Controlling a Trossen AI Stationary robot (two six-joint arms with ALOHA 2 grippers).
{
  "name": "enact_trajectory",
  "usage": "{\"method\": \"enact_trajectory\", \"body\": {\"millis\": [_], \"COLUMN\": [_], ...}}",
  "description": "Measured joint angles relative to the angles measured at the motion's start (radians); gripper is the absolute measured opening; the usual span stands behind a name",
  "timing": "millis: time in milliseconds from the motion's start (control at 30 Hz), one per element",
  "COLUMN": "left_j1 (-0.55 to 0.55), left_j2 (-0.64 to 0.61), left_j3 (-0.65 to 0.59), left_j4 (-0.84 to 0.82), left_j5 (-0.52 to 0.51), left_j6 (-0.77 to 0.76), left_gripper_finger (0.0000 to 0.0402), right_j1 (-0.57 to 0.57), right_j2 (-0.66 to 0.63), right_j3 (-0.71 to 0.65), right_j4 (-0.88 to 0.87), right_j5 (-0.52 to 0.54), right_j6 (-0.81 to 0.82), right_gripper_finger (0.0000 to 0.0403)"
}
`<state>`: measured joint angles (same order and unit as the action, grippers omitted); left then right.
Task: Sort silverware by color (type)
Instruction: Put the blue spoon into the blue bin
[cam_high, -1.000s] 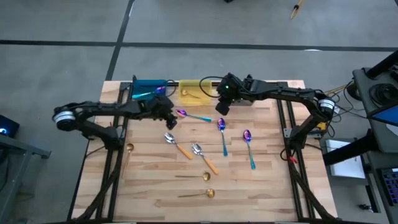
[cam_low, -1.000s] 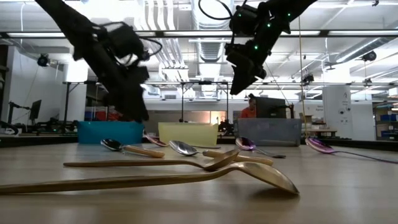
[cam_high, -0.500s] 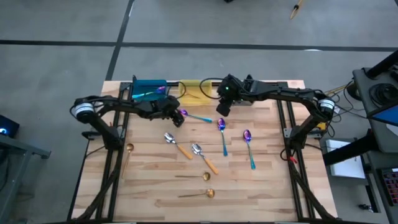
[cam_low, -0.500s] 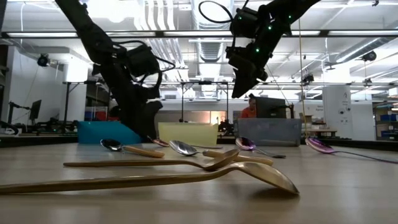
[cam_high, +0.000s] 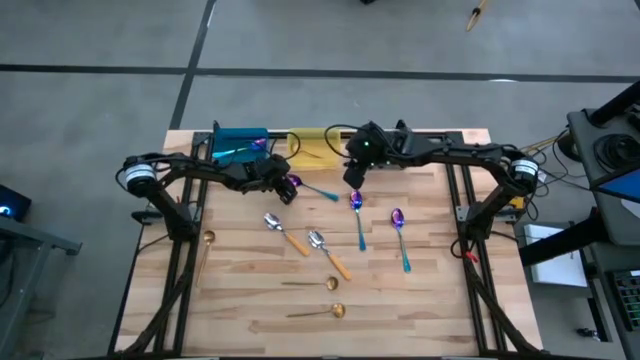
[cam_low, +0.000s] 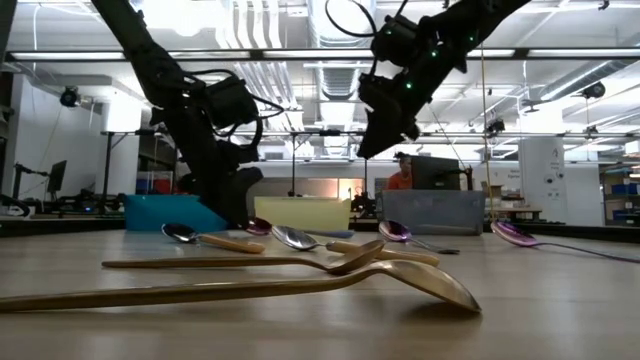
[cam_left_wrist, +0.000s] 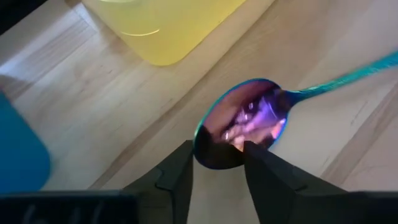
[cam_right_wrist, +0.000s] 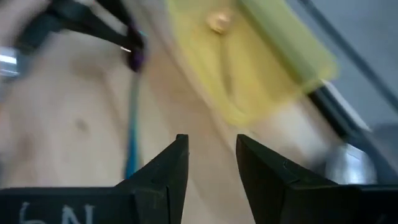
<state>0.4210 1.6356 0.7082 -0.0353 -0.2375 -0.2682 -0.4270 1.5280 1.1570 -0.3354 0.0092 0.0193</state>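
Count on the table, high view: 3 purple-blue spoons, 2 orange-handled spoons, 3 gold spoons (1 at the left edge), plus 1 teal-handled spoon in the blue bin and 1 gold in the yellow bin.

No readable writing.

Left gripper is now down at the upper-centre purple-blue spoon, fingers straddling its bowl; 1 s ago it was higher. Grip unconfirmed.

Right gripper hovers near the yellow bin, fingers apart, empty, shifted slightly left.
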Motion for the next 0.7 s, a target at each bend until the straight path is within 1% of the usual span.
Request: {"method": "enact_trajectory", "body": {"millis": [67,133,300,467,700], "left_j1": [0.000,0.000,0.000,0.000,0.000], "left_j2": [0.000,0.000,0.000,0.000,-0.001], "left_j3": [0.000,0.000,0.000,0.000,0.000], "left_j4": [0.000,0.000,0.000,-0.001,-0.006], "left_j5": [0.000,0.000,0.000,0.001,0.002], "left_j6": [0.005,0.009,0.018,0.023,0.024], "left_gripper_finger": [0.0100,0.0089,0.0076,0.0076,0.0076], "right_j1": [0.005,0.017,0.054,0.084,0.095], "right_j2": [0.000,0.000,0.026,0.096,0.172], "right_j3": [-0.021,-0.040,-0.040,0.037,0.127], "right_j4": [0.058,0.107,0.154,0.155,0.091], "right_j5": [-0.065,-0.096,-0.098,-0.097,-0.096], "right_j6": [0.005,0.009,-0.005,-0.018,0.042], "right_gripper_finger": [0.0121,0.0117,0.0107,0.0097,0.0085]}}
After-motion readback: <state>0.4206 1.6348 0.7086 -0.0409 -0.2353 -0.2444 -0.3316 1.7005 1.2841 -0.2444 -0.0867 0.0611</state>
